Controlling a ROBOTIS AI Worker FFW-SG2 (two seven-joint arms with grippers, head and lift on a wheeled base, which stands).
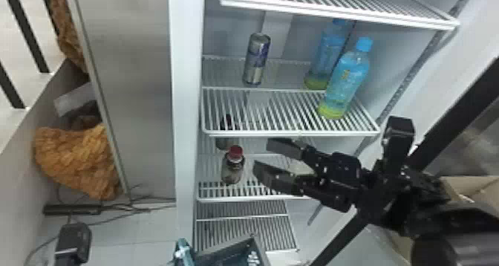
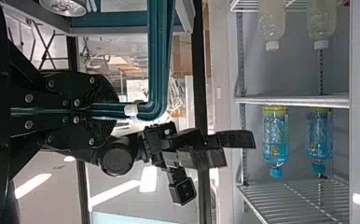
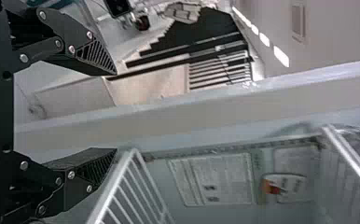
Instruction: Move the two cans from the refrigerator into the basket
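Head view, clock from centre. Silver can [image 1: 257, 59] upright at 12 o'clock, on a wire shelf [image 1: 237, 113] in the refrigerator [image 1: 185, 98]. Two blue-capped bottles at 1 to 2 o'clock: front bottle [image 1: 345, 83], rear bottle [image 1: 328, 48], same shelf as the can. Red-capped bottle [image 1: 233, 168] at 7 o'clock, one level down. Right gripper [image 1: 264, 157] comes in from 4 o'clock; fingertips spread, at the red-capped bottle's 3 o'clock, apart from it. Basket [image 1: 256, 246] at 6 o'clock, cut by the view's edge. Camera housing [image 1: 72, 233] of the left arm at 8 o'clock, power strip [image 1: 72, 209] just past it. Orange-brown textured heap [image 1: 74, 157] at 9 o'clock.

Left wrist view. Left gripper [image 2: 110, 110] has its fingers clamped on the basket's teal handle [image 2: 159, 56]. Round silver can end [image 2: 64, 5] at the basket, looks like the second can; inside or behind, can't tell. Right gripper is beyond the handle, near the refrigerator. White-capped bottles [image 2: 271, 23] sit one shelf below the blue-capped pair.

Right wrist view. Right gripper [image 3: 116, 112] has its fingers wide apart. White wire rack [image 3: 136, 186] near one finger; can't tell if they touch. Labels [image 3: 211, 179] on the refrigerator's inner wall.
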